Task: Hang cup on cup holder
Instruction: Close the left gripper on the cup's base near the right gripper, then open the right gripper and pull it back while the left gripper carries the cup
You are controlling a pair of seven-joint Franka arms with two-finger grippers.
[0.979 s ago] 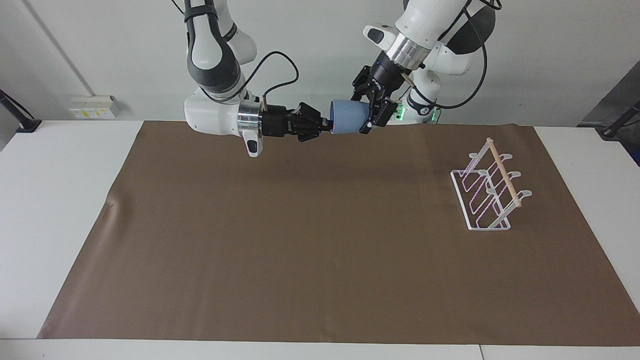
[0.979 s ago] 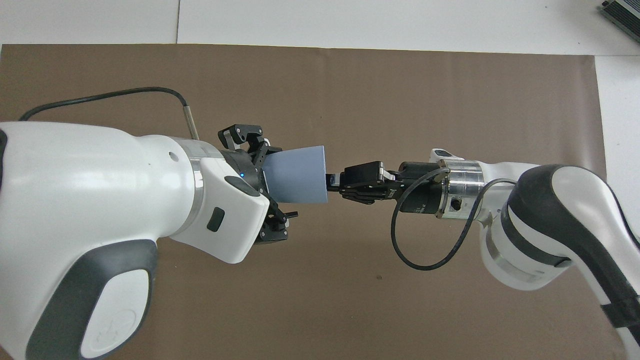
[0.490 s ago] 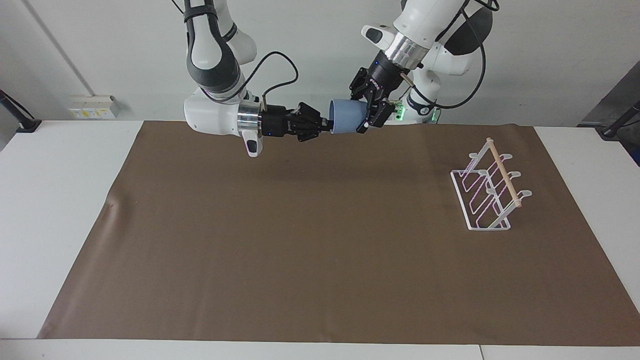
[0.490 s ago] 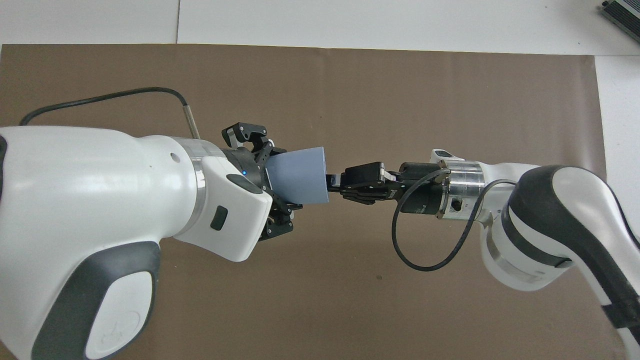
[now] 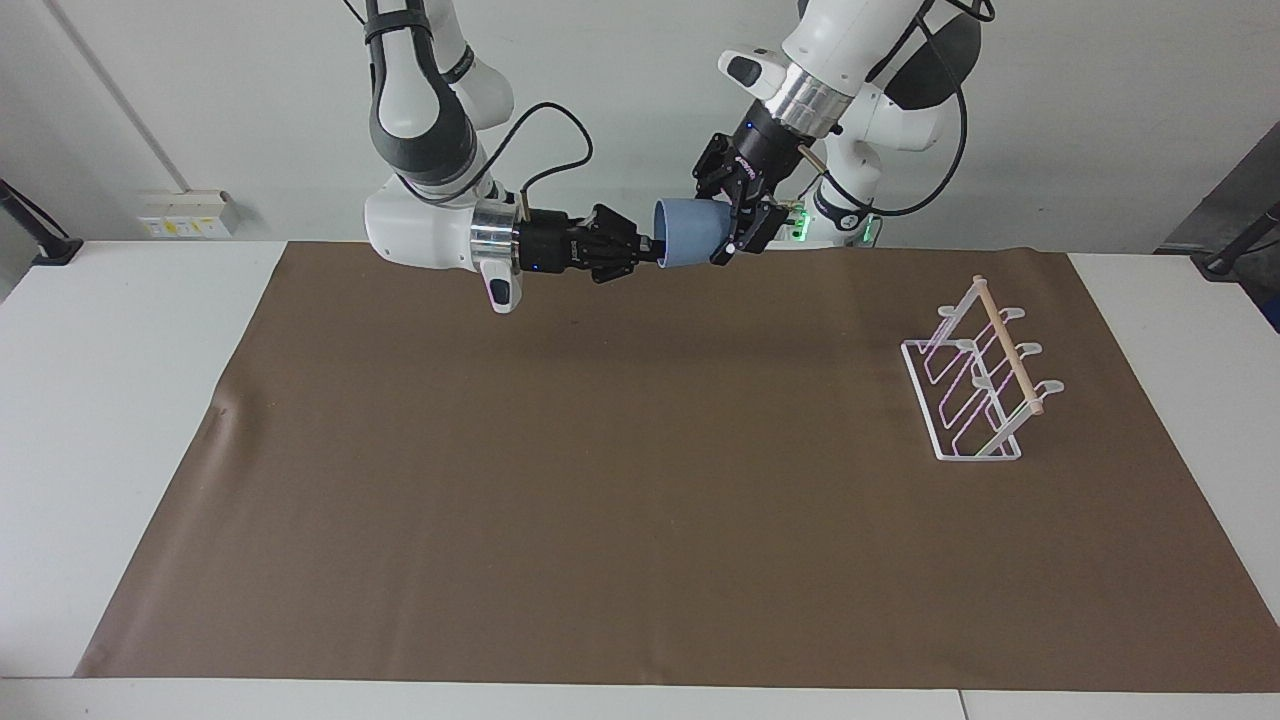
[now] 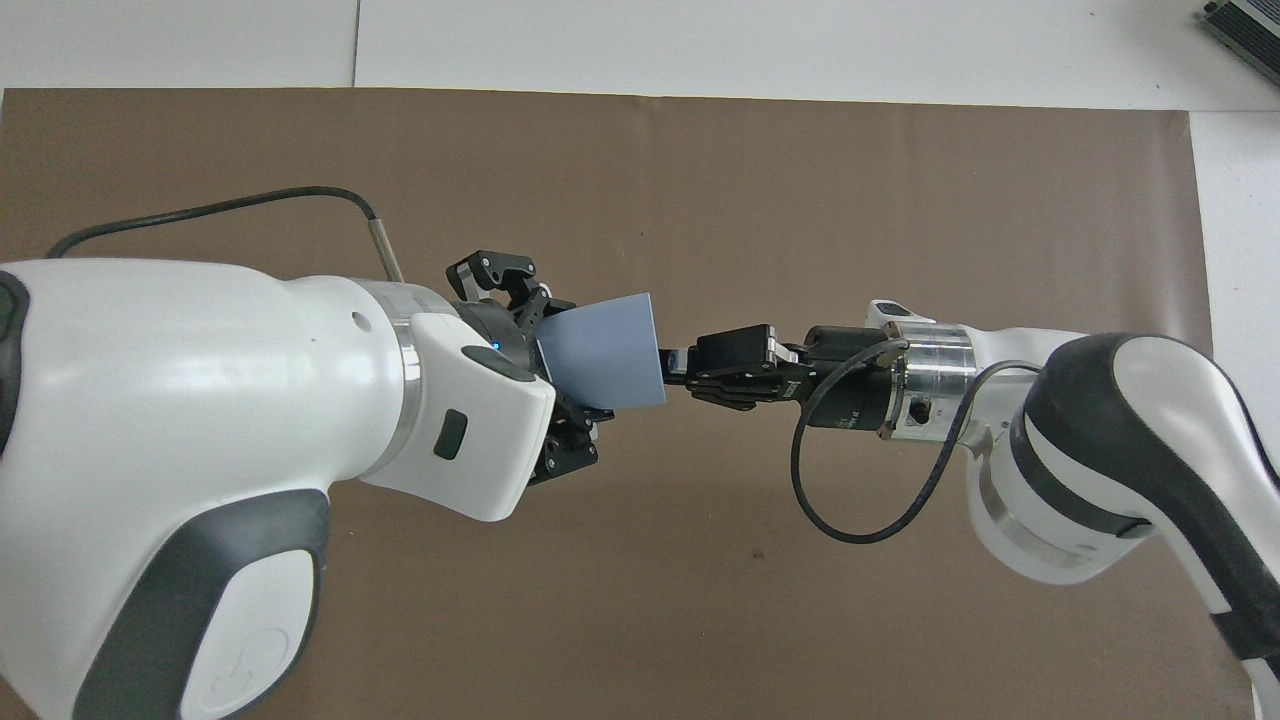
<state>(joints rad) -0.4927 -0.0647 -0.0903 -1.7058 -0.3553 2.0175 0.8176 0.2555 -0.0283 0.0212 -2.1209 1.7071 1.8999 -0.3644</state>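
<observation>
The light-blue cup [image 5: 690,232] is held on its side in the air over the middle of the brown mat; it also shows in the overhead view [image 6: 605,355]. My right gripper [image 5: 650,252] [image 6: 672,362] is shut on the cup's rim, with one finger inside the mouth. My left gripper [image 5: 735,225] [image 6: 565,360] is at the cup's narrow base, its fingers closed against the sides. The white wire cup holder [image 5: 975,385] with a wooden dowel stands on the mat toward the left arm's end. It is out of the overhead view.
The brown mat [image 5: 600,500] covers most of the white table [image 5: 100,420]. A cable loops from each wrist. A grey box corner [image 6: 1245,25] lies on the table past the mat's corner farthest from the robots, at the right arm's end.
The left gripper's fingers have drawn in onto the cup's base. Cup and both grippers have shifted slightly toward the right arm's end, and the cup has tilted a little.
</observation>
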